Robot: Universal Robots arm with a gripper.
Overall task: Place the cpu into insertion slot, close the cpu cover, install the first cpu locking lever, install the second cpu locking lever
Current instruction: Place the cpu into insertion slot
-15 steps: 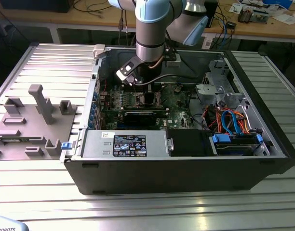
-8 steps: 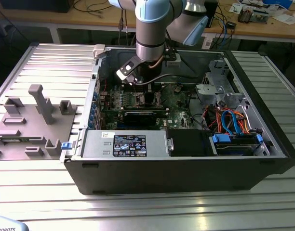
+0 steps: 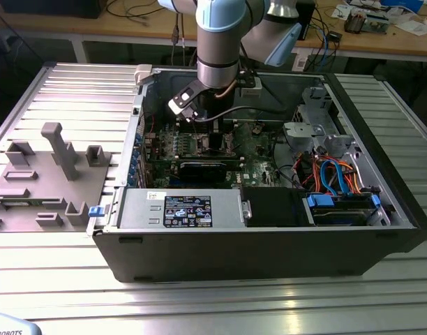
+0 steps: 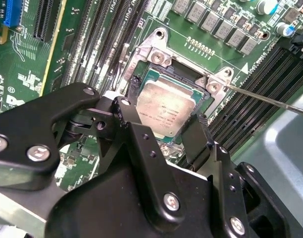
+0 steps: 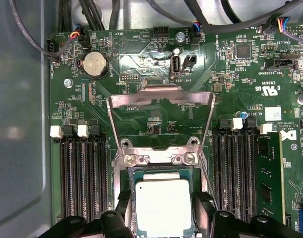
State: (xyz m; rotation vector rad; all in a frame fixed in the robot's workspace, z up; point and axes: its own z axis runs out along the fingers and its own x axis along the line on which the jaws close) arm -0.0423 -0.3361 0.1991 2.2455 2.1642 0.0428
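In the second wrist view, the black end effector is seen narrowed onto two opposite edges of the cpu. The pale, silvery chip is held flat within the socket, whose silvery corner brackets are bolted down around it. A thin metal lever rod is seen running out from one corner of the socket. In the first wrist view, the cpu cover is shown swung open beyond the chip, its open-centred frame raised off the socket on its hinge and not yet closed. Rows of black memory slots are ranged on either side, and a coin cell is set farther back on the green motherboard. In the exterior view, the arm is lowered from the upper centre of the frame into the open computer case, which is laid on a ribbed metal tabletop. Grey fixtures are stood at the exterior view's left.
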